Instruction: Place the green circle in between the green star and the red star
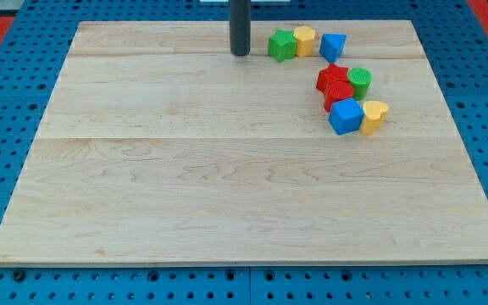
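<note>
The green circle (360, 81) lies at the view's upper right, touching the right side of the red star (332, 77). The green star (281, 44) lies near the view's top, up and left of the red star, with a gap of bare board between them. My tip (241, 53) rests on the board just left of the green star, apart from it and well left of the green circle.
A yellow block (304, 40) touches the green star's right side, then a blue triangle (332, 46). A red block (339, 94) lies under the red star, above a blue cube (345, 116) and a yellow heart (373, 115). The wooden board (185, 186) ends near the top blocks.
</note>
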`<state>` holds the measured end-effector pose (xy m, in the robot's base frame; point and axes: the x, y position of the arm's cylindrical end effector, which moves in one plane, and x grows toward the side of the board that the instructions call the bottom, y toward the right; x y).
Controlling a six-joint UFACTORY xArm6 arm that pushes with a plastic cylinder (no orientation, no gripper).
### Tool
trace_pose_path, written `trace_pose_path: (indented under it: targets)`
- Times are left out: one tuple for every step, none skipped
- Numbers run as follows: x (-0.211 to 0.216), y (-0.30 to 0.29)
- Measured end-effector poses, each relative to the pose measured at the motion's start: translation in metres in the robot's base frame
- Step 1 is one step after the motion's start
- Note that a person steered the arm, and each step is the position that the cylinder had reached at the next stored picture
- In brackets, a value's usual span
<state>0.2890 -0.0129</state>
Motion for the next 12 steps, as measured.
trace_pose_path:
  targets:
    - [0.085,0.031]
    - [0.166,0.046]
    - [0.195,0.098]
    - [0.169,0.172]
    - [0.176,0.236]
    - [0.153,0.222]
    - [0.117,0.218]
    - [0.093,0.215]
    - [0.078,0.215]
    - [0.052,0.21]
    - [0.023,0.192]
    - [0.007,0.172]
